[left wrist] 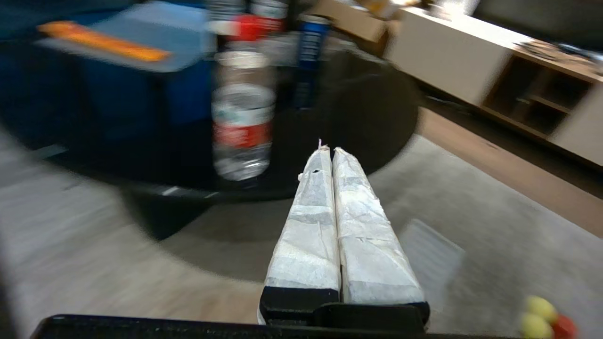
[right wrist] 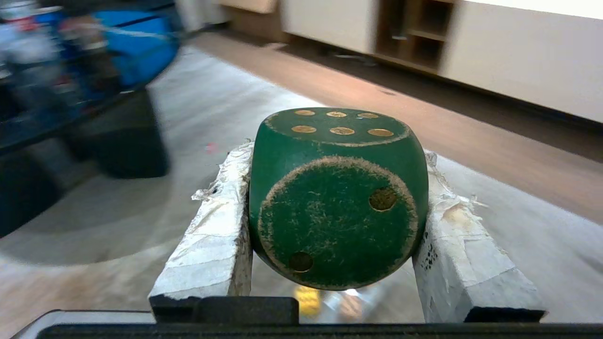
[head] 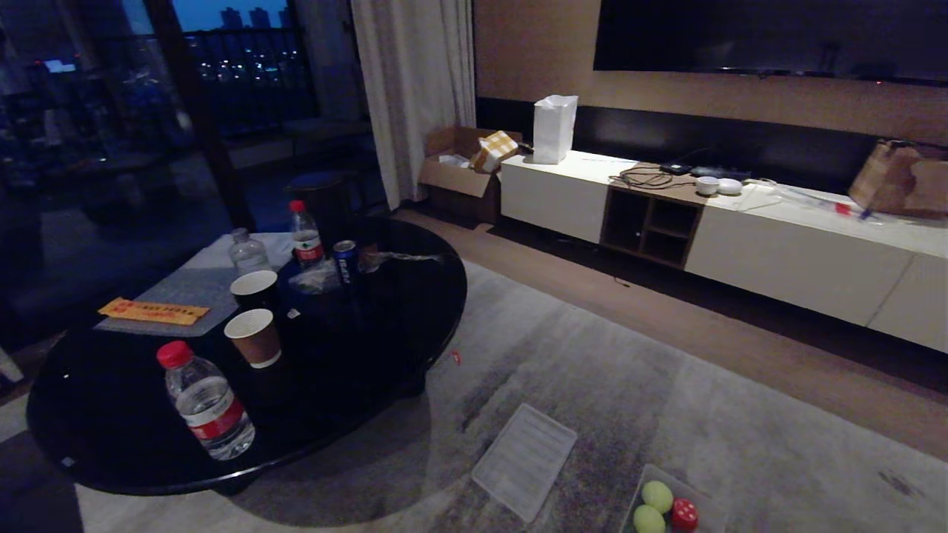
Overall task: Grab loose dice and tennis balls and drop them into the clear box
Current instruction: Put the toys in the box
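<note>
My right gripper (right wrist: 334,155) is shut on a dark green die (right wrist: 337,197) with gold pips, clamped between its taped fingers above the carpet. Under the die a blurred yellow shape (right wrist: 307,299) shows; I cannot tell what it is. The clear box (head: 635,494) sits on the carpet at the lower right of the head view and holds two tennis balls (head: 657,496) and a red die (head: 684,514) with white pips. My left gripper (left wrist: 327,150) is shut and empty, pointing at the table. Its view catches the balls (left wrist: 541,308) and the red die (left wrist: 564,327). Neither arm shows in the head view.
A flat ribbed translucent lid (head: 524,459) lies on the carpet left of the box. A round black table (head: 89,414) with water bottles (head: 207,407), paper cups (head: 254,337) and a can stands at the left. A long white cabinet (head: 800,259) lines the far wall.
</note>
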{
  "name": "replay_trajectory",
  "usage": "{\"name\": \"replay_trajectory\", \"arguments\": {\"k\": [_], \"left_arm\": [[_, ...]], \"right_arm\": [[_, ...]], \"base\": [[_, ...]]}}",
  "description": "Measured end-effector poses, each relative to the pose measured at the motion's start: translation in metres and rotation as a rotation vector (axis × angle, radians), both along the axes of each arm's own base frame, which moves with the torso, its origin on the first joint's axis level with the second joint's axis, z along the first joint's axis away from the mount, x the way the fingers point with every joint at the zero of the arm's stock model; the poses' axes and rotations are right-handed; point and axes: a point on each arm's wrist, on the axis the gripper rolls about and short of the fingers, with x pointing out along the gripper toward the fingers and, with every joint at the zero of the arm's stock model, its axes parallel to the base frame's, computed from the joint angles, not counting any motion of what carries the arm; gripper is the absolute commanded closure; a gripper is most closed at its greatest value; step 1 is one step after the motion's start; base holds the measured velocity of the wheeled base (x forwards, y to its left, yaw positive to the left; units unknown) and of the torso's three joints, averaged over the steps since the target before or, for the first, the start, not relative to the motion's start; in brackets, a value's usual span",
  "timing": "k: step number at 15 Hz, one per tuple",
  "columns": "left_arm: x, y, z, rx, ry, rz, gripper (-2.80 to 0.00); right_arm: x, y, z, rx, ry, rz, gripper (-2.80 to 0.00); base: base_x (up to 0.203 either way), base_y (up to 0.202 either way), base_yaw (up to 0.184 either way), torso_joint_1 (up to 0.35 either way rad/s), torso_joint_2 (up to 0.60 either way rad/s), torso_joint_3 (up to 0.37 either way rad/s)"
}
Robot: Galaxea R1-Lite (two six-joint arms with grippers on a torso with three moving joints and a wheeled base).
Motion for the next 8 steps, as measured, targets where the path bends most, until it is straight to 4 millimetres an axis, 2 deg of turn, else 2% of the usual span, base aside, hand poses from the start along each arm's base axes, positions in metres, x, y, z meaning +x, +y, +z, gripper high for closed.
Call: {"name": "replay_trajectory", "arguments": {"k": [8], "left_arm": [[0.0,0.0,0.0,0.0,0.0,0.0,0.0]], "right_arm": [[0.0,0.0,0.0,0.0,0.0,0.0,0.0]], "base": [[0.001,0.01,-0.155,0.003,0.0,0.003]]}}
